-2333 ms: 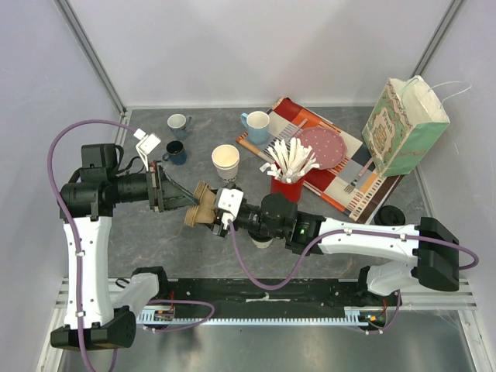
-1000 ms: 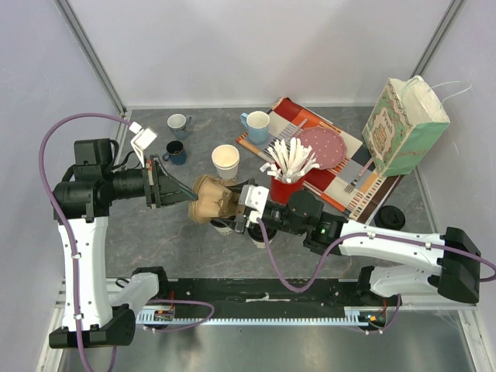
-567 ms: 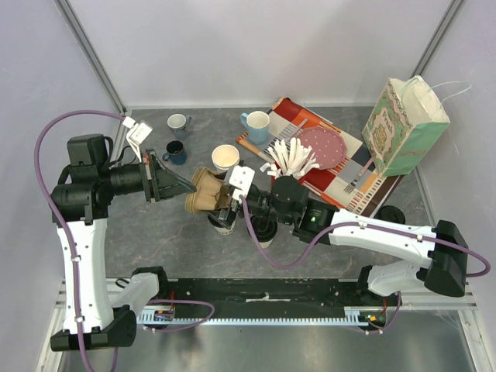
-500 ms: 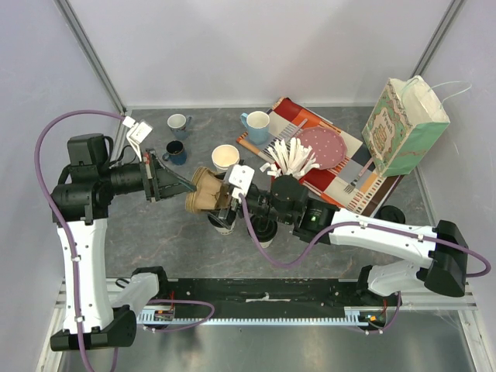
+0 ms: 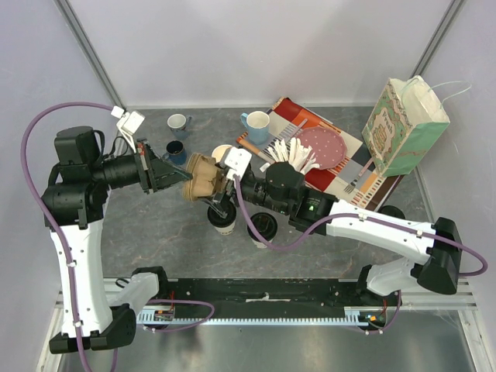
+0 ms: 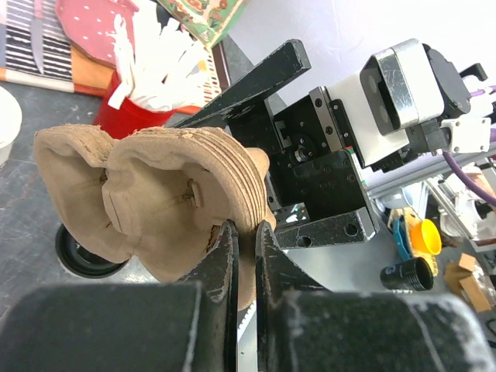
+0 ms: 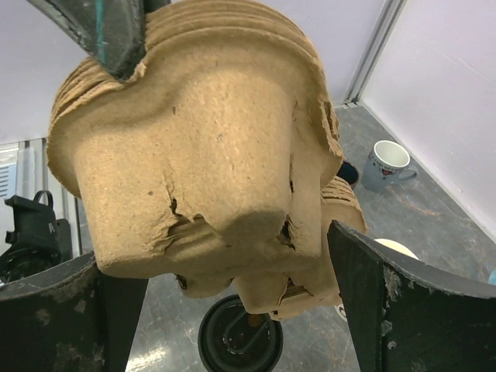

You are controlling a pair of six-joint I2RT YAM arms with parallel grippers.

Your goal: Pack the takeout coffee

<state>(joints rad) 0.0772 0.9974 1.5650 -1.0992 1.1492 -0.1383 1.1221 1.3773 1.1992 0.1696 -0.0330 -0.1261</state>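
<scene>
Grey bench (image 5: pixel 155 232), walled bay. L claw (image 6: pixel 244 232) pinched narrow on rim of pulp carrier stack (image 5: pixel 203 178), held in air. R claw (image 7: pixel 201 256) gapes wide astride stack, no grip. Two lidded takeout coffees (image 5: pixel 222 219) (image 5: pixel 262 226) stand on bench just below. Risk: thin rim pinch slips or tears if R pulls; stack drops, tips cups.

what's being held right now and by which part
The left gripper pinches the stack of brown pulp cup carriers by its rim edge. The right gripper is open around it, gripping nothing.
</scene>
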